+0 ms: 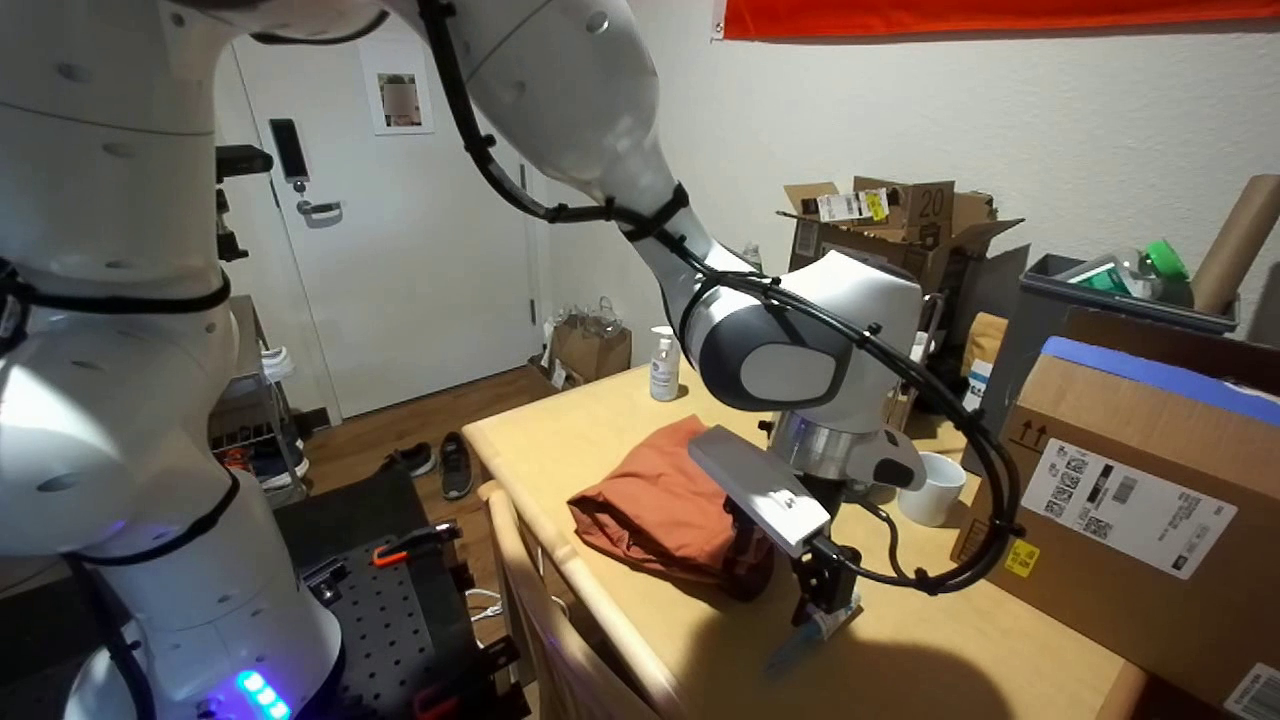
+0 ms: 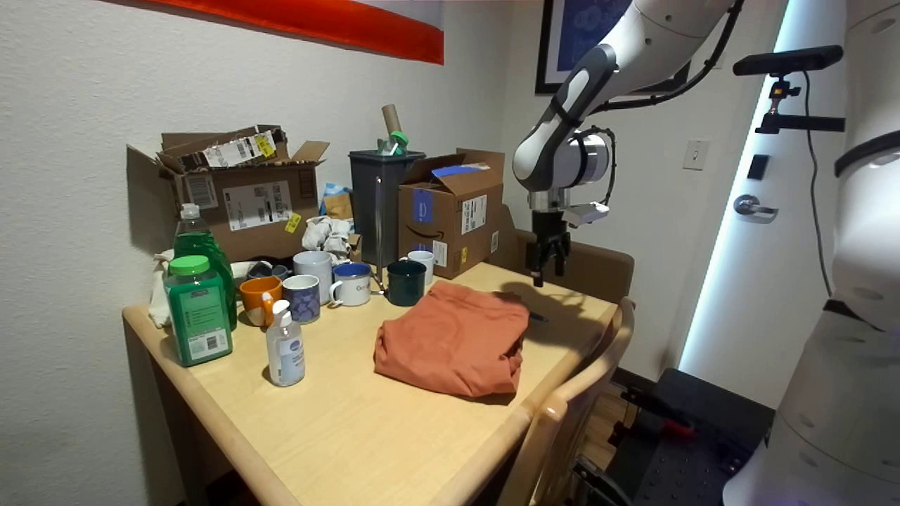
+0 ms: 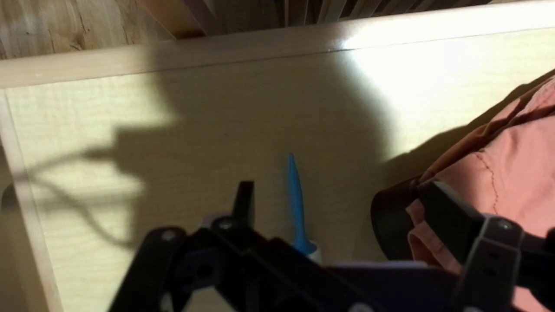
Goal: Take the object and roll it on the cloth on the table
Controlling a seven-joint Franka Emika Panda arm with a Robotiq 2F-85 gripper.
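**Q:** Which step is running?
**A:** Judging by the layout, the approach; the grasp is pending. The black two-fingered mechanical claw (image 2: 549, 273) is hanging above the light tan rectangular wooden tabletop (image 2: 337, 407), its fingers standing wide apart and gripping nothing. The slender blue-and-whitish stick (image 3: 297, 201), its material not showing clearly, is lying beside the rust-orange folded fabric cloth (image 2: 450, 337), apart from it.

**Q:** What is the next move calling for?
**A:** Probably centring the claw over the stick, lowering, closing, then carrying the stick to the cloth for rolling. In the wrist view the stick is appearing off-centre between the fingers; that offset is likely needing correction.

**Q:** What quantities are you counting?
**A:** One claw, one tabletop, one cloth, one stick. Across the cloth from the stick, one clear plastic pump bottle (image 2: 286, 351) and two green plastic bottles (image 2: 200, 316) are standing. Farther back than the cloth in an exterior view, six cylindrical mugs (image 2: 355, 288) (one orange, one blue-patterned, one dark green, three whitish), two large brown cardboard boxes (image 2: 453, 221) and one dark grey plastic bin (image 2: 365, 211) are showing.
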